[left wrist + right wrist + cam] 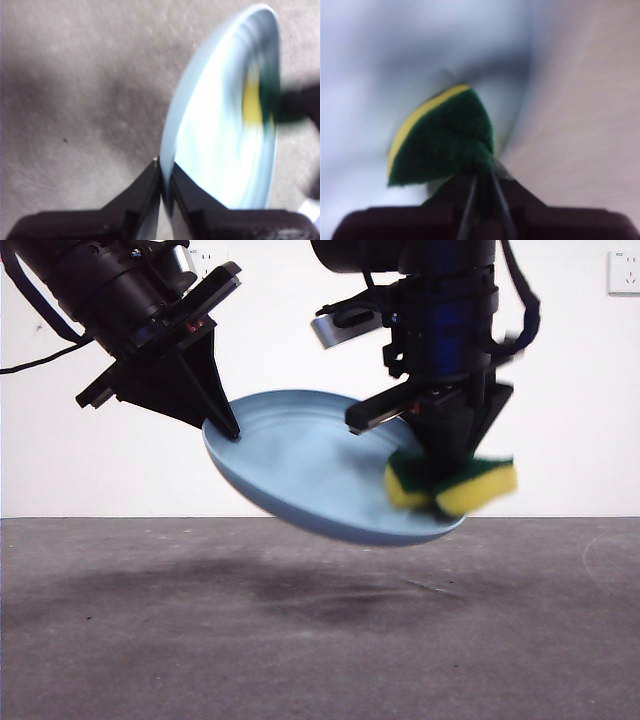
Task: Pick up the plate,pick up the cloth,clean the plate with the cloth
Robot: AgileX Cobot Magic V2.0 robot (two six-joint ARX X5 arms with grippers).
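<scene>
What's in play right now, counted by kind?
Plates: 1, the light-blue plate, held off the table by the left gripper at its rim.
Sponges: 1, the yellow-and-green sponge, clamped in the right gripper against the plate.
Total: 2 things.

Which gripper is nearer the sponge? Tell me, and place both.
Right. The right gripper is shut on the sponge, pressing it against the plate at its lower edge. The left gripper clamps the plate's opposite, raised rim, across the plate from the sponge.
</scene>
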